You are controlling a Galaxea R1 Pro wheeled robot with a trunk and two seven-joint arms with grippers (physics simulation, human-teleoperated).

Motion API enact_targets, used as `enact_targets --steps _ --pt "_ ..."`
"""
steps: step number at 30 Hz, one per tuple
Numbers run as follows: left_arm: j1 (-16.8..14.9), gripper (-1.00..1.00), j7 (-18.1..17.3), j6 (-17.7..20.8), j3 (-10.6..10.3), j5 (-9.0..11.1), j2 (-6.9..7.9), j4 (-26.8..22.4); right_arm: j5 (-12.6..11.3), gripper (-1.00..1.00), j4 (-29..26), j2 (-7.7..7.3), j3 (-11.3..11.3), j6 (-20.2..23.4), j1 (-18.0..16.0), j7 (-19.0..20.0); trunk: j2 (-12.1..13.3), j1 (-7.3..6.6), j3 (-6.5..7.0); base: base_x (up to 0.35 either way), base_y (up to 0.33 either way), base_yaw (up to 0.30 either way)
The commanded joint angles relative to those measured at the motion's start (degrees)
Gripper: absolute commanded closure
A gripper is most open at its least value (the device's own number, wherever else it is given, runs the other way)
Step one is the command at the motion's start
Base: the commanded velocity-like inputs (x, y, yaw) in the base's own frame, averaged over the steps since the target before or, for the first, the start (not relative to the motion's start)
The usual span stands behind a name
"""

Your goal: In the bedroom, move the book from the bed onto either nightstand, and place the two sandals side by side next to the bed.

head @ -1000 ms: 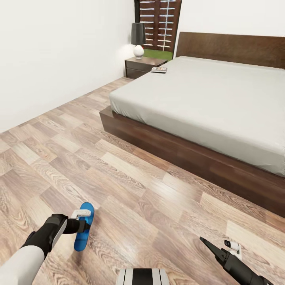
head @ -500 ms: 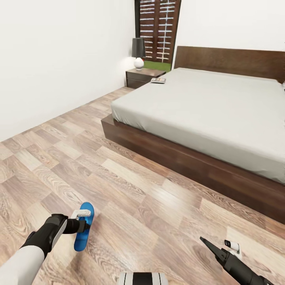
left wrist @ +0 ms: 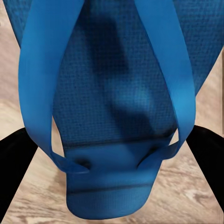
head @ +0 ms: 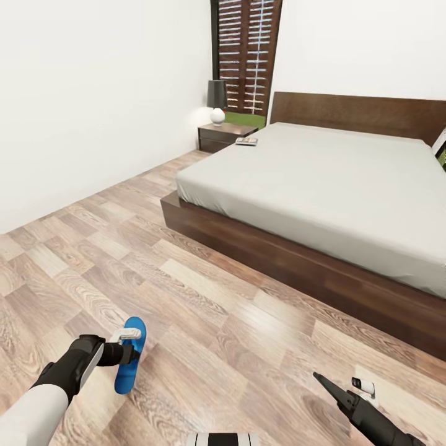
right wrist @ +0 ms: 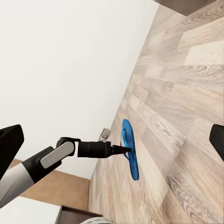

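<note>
Left gripper [head: 135, 354] grasps 1 blue sandal [head: 130, 362]; right gripper [head: 334, 387] spread open; no writing legible.

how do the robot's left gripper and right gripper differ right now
The left gripper is shut on a bright blue flip-flop sandal, carried above the brown wood-plank floor; the right gripper holds nothing. Left fingers sit close together; right fingers are spread wide. Both are black and held low in front of the robot.

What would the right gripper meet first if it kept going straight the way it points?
Probably the wood floor, then the white wall. The held blue sandal sits off-centre; depth is unclear, so it could be grazed.
</note>
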Motion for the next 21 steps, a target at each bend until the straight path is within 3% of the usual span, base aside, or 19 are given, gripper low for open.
enact_targets --steps 1,21 --pt "0.0 1.00 -0.5 0.3 0.3 -0.5 -0.04 -0.1 -0.3 -1.00 0.0 -0.02 0.0 0.6 0.0 0.1 0.0 -0.03 0.18 0.000 0.000 0.000" --pt "0.0 1.00 -0.4 0.8 0.3 -0.5 -0.03 -0.1 -0.3 -1.00 0.1 0.05 0.0 0.6 0.0 0.1 0.3 -0.55 4.61 0.000 0.000 0.000"
